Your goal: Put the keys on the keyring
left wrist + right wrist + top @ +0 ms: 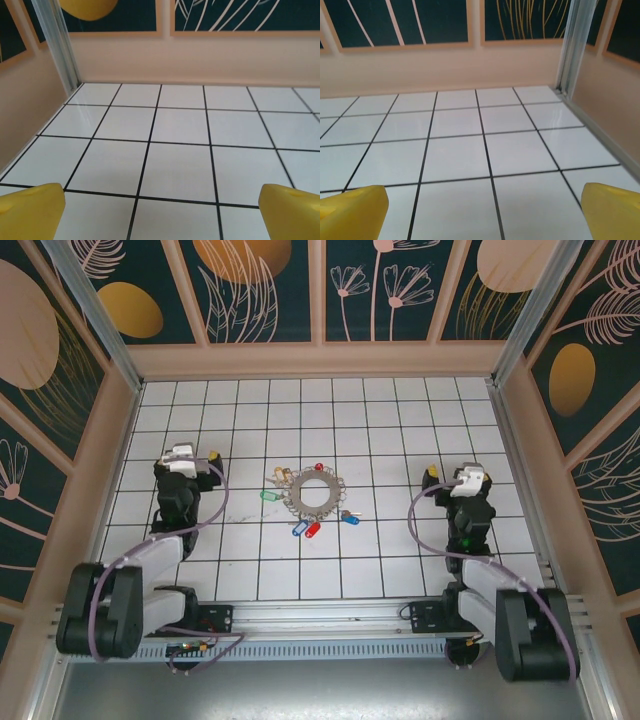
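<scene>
The grey keyring (313, 493) lies flat in the middle of the tiled floor. Small keys ring it: a yellow one (281, 476) and a red one (319, 468) at its far side, a green one (268, 495) at its left, a blue (297, 530) and a red one (312, 530) at its near side, another blue (350, 518) at the near right. My left gripper (196, 456) sits well left of the ring, open, yellow fingertips (30, 210) wide apart over bare tiles. My right gripper (450, 474) sits well right of it, open, fingertips (612, 210) spread with nothing between.
Beige walls (320, 358) with dark floral panels enclose the tiled floor on three sides. Aluminium posts (57, 45) stand in the far corners. Both arm bases (150, 610) sit on the rail at the near edge.
</scene>
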Available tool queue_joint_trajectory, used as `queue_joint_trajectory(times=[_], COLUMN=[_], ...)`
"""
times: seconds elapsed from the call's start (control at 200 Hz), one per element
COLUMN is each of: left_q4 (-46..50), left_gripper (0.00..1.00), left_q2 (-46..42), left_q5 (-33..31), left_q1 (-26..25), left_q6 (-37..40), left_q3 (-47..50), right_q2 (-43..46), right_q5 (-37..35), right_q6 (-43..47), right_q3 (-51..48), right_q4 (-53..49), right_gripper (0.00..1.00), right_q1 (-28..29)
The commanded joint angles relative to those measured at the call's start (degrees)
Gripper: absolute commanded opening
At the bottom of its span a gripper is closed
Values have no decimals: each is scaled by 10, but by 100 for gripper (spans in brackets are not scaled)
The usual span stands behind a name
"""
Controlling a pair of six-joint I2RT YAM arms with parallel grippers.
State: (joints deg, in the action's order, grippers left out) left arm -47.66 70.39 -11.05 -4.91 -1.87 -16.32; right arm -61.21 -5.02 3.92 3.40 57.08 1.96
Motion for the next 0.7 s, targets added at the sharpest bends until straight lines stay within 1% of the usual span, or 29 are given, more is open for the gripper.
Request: queue_joint_trajectory(times=[0.0, 0.06, 0.095, 0.105, 0.16, 0.2, 0.245, 0.26, 0.305, 0.35, 0.39, 0.41, 0.44, 0.47, 0.48, 0.526, 0.571, 0.611, 0.651, 0.681, 0.696], left_q4=[-105, -125, -139, -145, -171, -128, -119, -113, -121, -146, -173, -192, -236, -295, -293, -228, -264, -241, -253, -245, -244], left_gripper=[99, 99, 99, 99, 99, 99, 99, 99, 99, 99, 99, 99, 99, 99, 99, 99, 99, 99, 99, 99, 99], left_q2=[54, 88, 106, 110, 142, 146, 160, 160, 157, 153, 153, 154, 165, 182, 182, 164, 177, 171, 175, 171, 171], left_q5=[-16, -18, -18, -18, -16, -1, 27, 32, 34, 35, 32, 30, 23, 19, 19, 20, 19, 20, 19, 20, 21], left_q1=[1, 2, 2, 2, 3, 13, 30, 32, 34, 34, 36, 37, 40, 40, 40, 40, 40, 40, 40, 41, 40], left_q6=[8, 5, 7, 6, 10, 2, -10, -12, -13, -13, -17, -19, -25, -26, -25, -26, -25, -25, -26, -26, -26], left_q3=[-8, -8, -7, -7, -12, -34, -47, -49, -41, -25, -7, 5, 23, 35, 34, 20, 26, 22, 23, 22, 22], right_q2=[-75, -131, -154, -159, -203, -242, -289, -286, -258, -276, -266, -267, -270, -266, -267, -269, -270, -269, -270, -269, -270], right_q5=[24, 39, 39, 51, 59, 64, 66, 69, 76, 76, 74, 77, 85, 89, 88, 87, 81, 58, 44, 44, 31], right_q6=[-28, -35, -39, -39, -43, -48, -53, -54, -53, -51, -52, -52, -48, -46, -45, -46, -48, -57, -67, -64, -61], right_q3=[-9, -7, 7, 10, 21, 19, 22, 28, 60, 72, 75, 74, 69, 73, 74, 73, 75, 77, 83, 93, 94], right_q4=[172, 229, 217, 216, 232, 271, 331, 312, 195, 211, 184, 188, 204, 187, 185, 193, 189, 184, 173, 154, 152], right_gripper=[99, 99, 99, 99, 99, 99, 99, 99, 99, 99, 99, 99, 99, 99, 99, 99, 99, 99, 99, 99, 99], right_q1=[-12, -24, -28, -30, -33, -39, -45, -46, -49, -49, -47, -48, -48, -48, -48, -48, -48, -47, -49, -45, -40])
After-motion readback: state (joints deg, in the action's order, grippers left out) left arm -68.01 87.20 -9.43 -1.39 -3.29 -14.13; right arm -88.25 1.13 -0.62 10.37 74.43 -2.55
